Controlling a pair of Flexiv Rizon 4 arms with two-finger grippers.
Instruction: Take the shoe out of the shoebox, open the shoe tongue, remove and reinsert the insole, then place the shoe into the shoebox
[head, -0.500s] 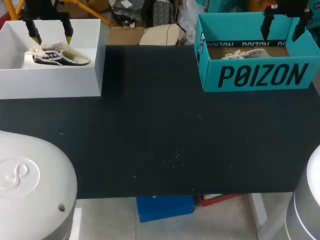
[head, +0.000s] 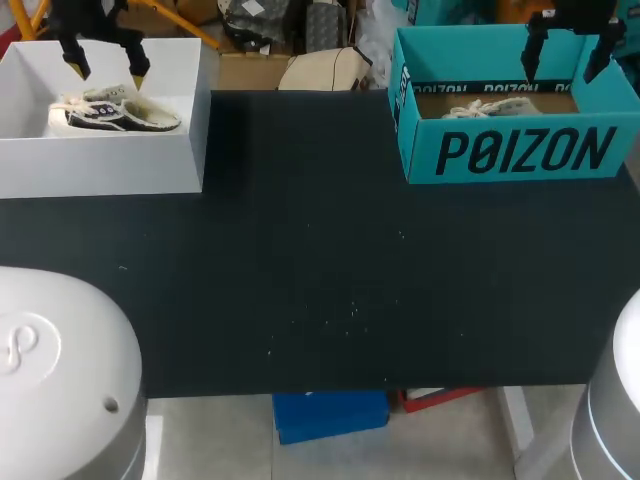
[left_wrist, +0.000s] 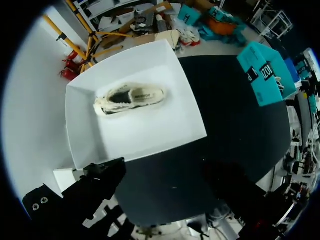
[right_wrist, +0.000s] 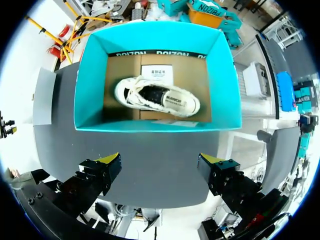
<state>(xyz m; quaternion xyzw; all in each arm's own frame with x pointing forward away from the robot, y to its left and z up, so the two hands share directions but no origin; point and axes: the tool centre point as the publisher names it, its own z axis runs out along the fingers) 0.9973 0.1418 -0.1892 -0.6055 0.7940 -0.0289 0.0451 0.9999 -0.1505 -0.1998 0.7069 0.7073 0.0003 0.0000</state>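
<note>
Spread wide, the fingers (right_wrist: 111, 160) of the right gripper (right_wrist: 160, 160) hang above the teal shoebox (right_wrist: 90, 75). Its shoe (right_wrist: 157, 97) lies straight ahead, lengthwise along the line between the tips, so a wrist turn seems needed to pinch it across its width. The left gripper (head: 108, 74), fingers also apart, hovers over a second shoe (head: 115, 112) in a white box (head: 100, 165).

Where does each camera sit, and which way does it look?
Head view: above and behind, looking down on the table; both arms' open jaws show.
Left wrist view: above the white box, looking down at its shoe; own jaws show.
Right wrist view: above the teal shoebox, looking down at its sneaker; yellow-tipped jaws show.
Shared: head view sees both boxes too.
</note>
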